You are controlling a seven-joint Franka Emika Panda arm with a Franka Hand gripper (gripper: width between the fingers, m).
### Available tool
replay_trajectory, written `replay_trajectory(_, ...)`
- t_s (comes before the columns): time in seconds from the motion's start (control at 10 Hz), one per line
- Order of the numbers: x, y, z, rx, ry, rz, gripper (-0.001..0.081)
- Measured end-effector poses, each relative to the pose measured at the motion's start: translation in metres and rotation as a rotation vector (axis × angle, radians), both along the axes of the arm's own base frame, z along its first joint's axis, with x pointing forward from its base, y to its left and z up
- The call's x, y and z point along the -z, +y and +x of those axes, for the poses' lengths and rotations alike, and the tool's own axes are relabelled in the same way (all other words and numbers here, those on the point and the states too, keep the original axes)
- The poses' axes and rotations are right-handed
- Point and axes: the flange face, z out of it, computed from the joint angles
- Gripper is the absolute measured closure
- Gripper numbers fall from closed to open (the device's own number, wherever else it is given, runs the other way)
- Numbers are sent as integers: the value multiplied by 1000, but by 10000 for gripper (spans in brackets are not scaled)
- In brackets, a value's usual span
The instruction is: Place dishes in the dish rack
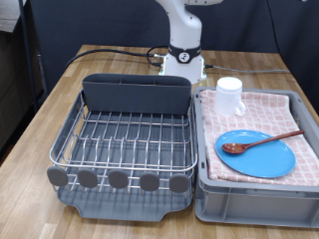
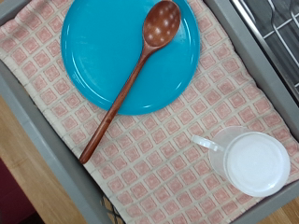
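The bright-blue plate (image 1: 256,153) (image 2: 129,51) lies on the pink checked cloth in the grey bin. The reddish-brown wooden spoon (image 1: 261,142) (image 2: 131,77) lies across it, bowl on the plate, handle reaching onto the cloth. The small white mug (image 1: 230,97) (image 2: 248,161) stands upside down on the cloth beside the plate. The dish rack (image 1: 124,139), silver wire grid in a dark grey tray, stands at the exterior view's left and holds no dishes; a corner of it shows in the wrist view (image 2: 278,28). The gripper does not show in either view; the wrist camera looks down on the bin from above.
The grey bin (image 1: 257,194) with the pink checked cloth (image 2: 159,159) sits right of the rack on a wooden table (image 1: 40,119). The robot base (image 1: 183,62) stands at the back with a black cable beside it.
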Motion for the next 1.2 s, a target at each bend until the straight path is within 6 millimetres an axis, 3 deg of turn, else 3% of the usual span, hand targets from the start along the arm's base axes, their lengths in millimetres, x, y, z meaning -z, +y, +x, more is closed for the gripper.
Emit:
replay_trajectory(0.4, 55, 42, 21, 126, -73, -49, 4)
replay_trajectory(0.9, 146, 47, 37, 81, -116, -8, 4)
replay_trajectory(1.0, 157, 47, 41, 65, -128, 5, 4)
replay_trajectory(1.2, 158, 46, 41, 106, -135, -3, 4)
